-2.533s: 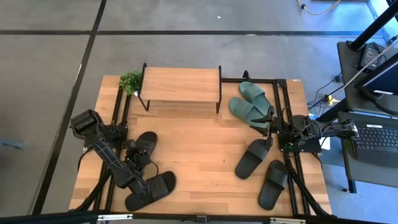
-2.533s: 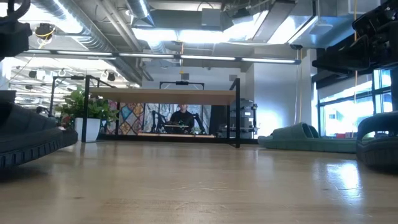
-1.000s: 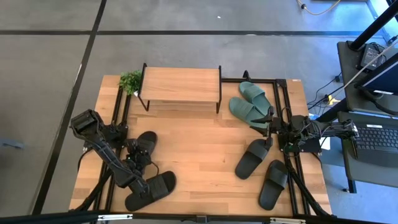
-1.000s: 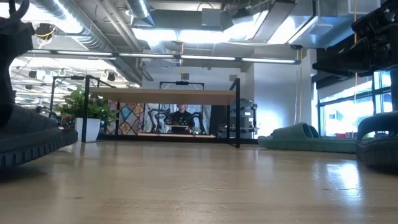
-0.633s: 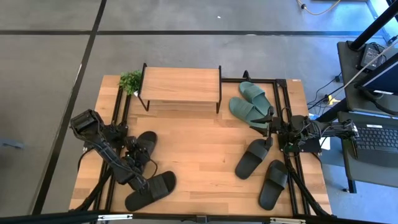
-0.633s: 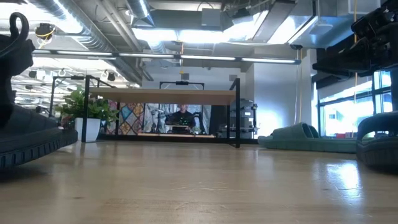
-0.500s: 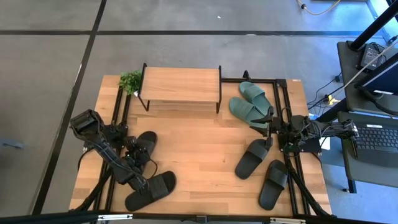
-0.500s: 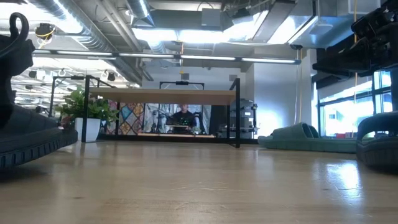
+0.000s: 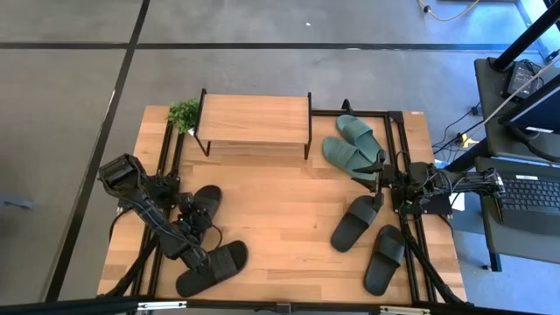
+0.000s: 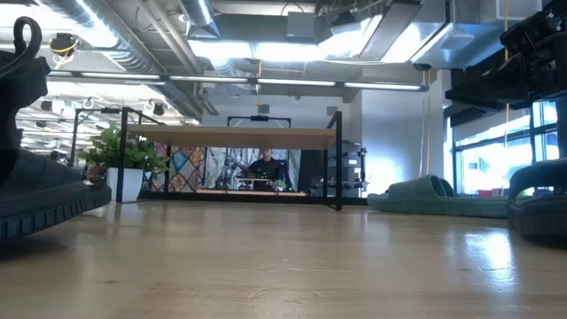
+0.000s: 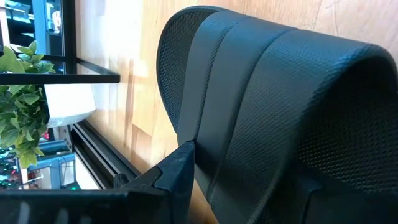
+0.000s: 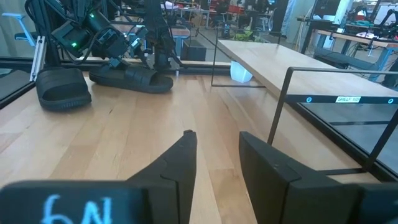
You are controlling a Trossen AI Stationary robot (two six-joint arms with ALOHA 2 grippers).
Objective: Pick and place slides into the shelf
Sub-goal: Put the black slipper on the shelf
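Observation:
Two black slides lie at the table's left: one [image 9: 207, 199] farther back and one [image 9: 214, 267] near the front edge. My left gripper [image 9: 188, 226] is down at the farther one's near end, and its strap [image 11: 267, 106] fills the left wrist view. At the right, two teal slides [image 9: 348, 144] and two more black slides [image 9: 357, 223] [image 9: 385, 258] rest flat on their soles. My right gripper [image 12: 214, 149] hovers open and empty between them, pointing toward the table's left. The shelf [image 9: 254, 118] stands at the far edge. My left gripper has the black slide's strap between its fingers. One finger [image 11: 177, 174] lies against the strap's edge [image 11: 208, 146]. The strap itself hides the other finger. Whether the slide is lifted off the table I cannot tell.
A small potted plant [image 9: 184, 114] stands to the left of the shelf. Black rails [image 9: 171, 157] [image 9: 398, 140] run along both sides of the table. Bare wood [image 9: 280, 210] lies between the two groups of slides. A person sits behind the shelf in the low view [image 10: 266, 167].
My left arm has shifted a little over the left black slides; more of it and a cable loop now show at the low view's top left. The slides lie where they were.

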